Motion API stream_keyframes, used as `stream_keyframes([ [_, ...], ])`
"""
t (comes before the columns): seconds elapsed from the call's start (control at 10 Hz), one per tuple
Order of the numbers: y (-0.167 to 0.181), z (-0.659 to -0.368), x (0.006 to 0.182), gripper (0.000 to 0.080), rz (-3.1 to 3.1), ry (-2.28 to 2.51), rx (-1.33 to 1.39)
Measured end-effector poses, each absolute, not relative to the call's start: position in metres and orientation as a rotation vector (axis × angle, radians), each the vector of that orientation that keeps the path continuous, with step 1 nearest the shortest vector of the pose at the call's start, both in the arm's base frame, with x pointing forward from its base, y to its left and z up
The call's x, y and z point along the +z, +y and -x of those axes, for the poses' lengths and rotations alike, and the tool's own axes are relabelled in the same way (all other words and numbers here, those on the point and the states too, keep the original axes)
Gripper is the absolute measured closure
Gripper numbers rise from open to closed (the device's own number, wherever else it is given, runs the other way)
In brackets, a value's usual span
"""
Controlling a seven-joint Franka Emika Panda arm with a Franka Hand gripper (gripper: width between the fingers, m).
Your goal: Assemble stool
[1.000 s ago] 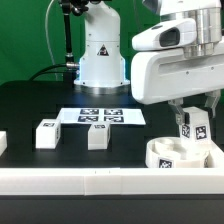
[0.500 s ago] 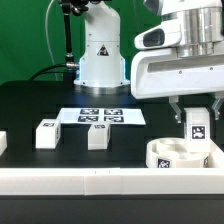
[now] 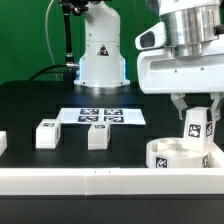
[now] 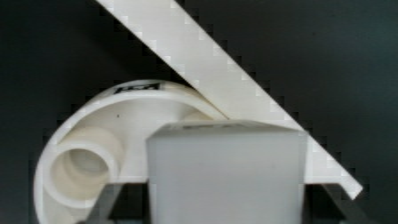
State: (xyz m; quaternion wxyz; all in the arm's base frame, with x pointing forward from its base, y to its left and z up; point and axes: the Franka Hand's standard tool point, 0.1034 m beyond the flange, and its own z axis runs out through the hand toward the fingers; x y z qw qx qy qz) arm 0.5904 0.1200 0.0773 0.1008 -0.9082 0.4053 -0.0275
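Note:
My gripper (image 3: 196, 112) is shut on a white blocky stool leg (image 3: 195, 126) with a black-and-white tag, held just above the round white seat (image 3: 178, 153) at the exterior view's right, against the front rail. In the wrist view the leg (image 4: 228, 170) fills the space between the dark fingers (image 4: 125, 205), with the seat (image 4: 107, 140) and a socket (image 4: 80, 170) under it. Two more legs (image 3: 47, 133) (image 3: 97, 135) stand on the black table at the exterior view's left and middle.
The marker board (image 3: 100, 116) lies flat behind the loose legs. A long white border rail (image 3: 90, 181) runs along the front and shows in the wrist view (image 4: 214, 70). The robot base (image 3: 100, 50) stands at the back. Another white block (image 3: 3, 142) is at the far left edge.
The gripper with the leg has turned in place over the seat. The leg now tilts slightly. The loose legs have not moved, but the seat has turned slightly.

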Motion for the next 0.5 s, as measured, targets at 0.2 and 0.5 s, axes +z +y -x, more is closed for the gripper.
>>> stream_keyframes([
  [0.2, 0.1208, -0.5906, 0.0776, 0.0461, 2.589, 1.369, -0.058],
  [0.5, 0.1217, -0.5909, 0.0775, 0.0461, 2.42, 1.615, -0.021],
])
